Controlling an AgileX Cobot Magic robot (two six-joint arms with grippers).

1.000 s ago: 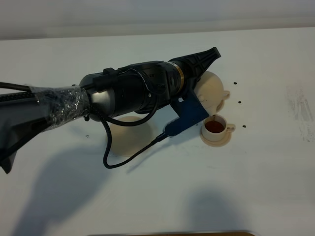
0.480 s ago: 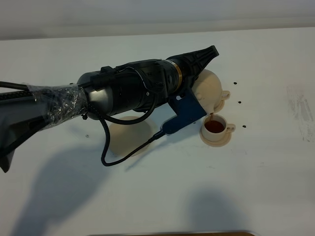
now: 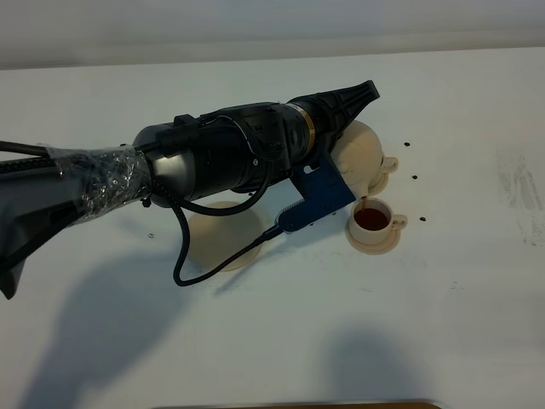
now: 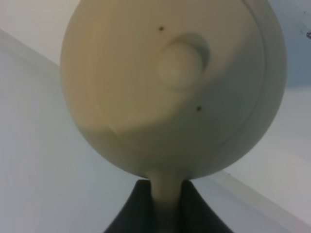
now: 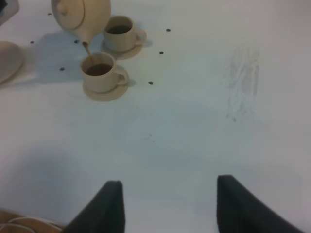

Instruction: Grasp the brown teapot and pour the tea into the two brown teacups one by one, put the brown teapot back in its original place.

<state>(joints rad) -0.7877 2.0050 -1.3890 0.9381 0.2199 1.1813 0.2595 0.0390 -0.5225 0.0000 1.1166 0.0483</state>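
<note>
Meanwhile, the left end effector point(image 4: 163, 206), clenched on the brown teapot's point(image 3: 362, 153) handle, tips tea into the near teacup point(image 5: 99, 73) on the tabletop point(image 3: 443, 290); the right end effector point(image 5: 167, 204) hangs released. Overtilting could flood its saucer point(image 5: 104, 91); the far teacup point(image 5: 121, 33) already looks filled.

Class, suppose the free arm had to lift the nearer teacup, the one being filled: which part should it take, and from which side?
Probably the small side handle of the nearer teacup, approached from the side away from the teapot. The handle juts out there, and the cup is full, so keep it upright.
</note>
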